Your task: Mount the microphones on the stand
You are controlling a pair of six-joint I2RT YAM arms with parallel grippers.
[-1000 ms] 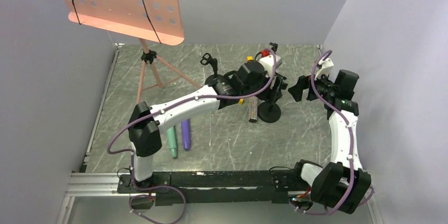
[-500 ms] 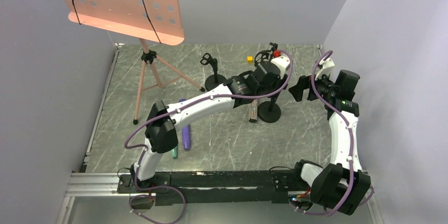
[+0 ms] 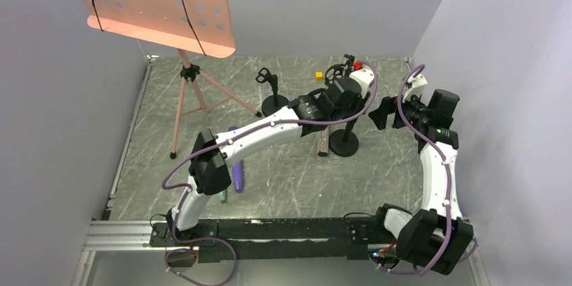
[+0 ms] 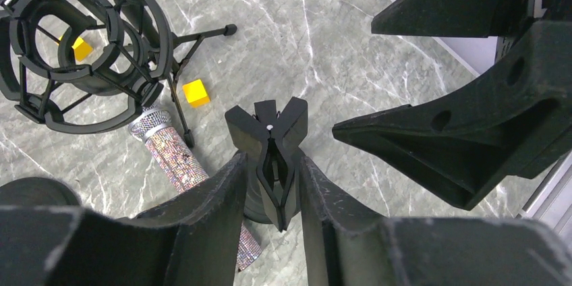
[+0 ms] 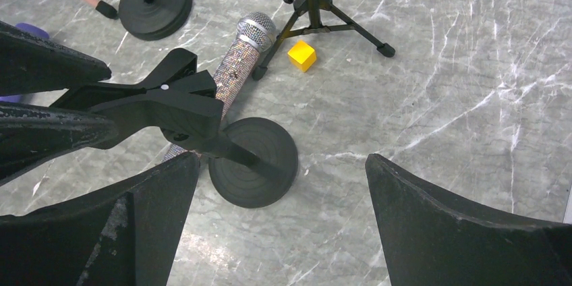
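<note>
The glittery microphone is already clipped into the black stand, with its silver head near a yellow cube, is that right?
Not quite. The glittery microphone is not clipped in: it lies flat on the table beside the round base of the black stand, whose clip holds no microphone. Its silver head is indeed near a yellow cube. The right wrist view shows this.

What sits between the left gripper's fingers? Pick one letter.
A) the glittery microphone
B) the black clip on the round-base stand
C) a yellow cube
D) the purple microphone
B: in the left wrist view the black clip stands between the fingers of the left gripper, while the glittery microphone lies beside the stand base.
</note>
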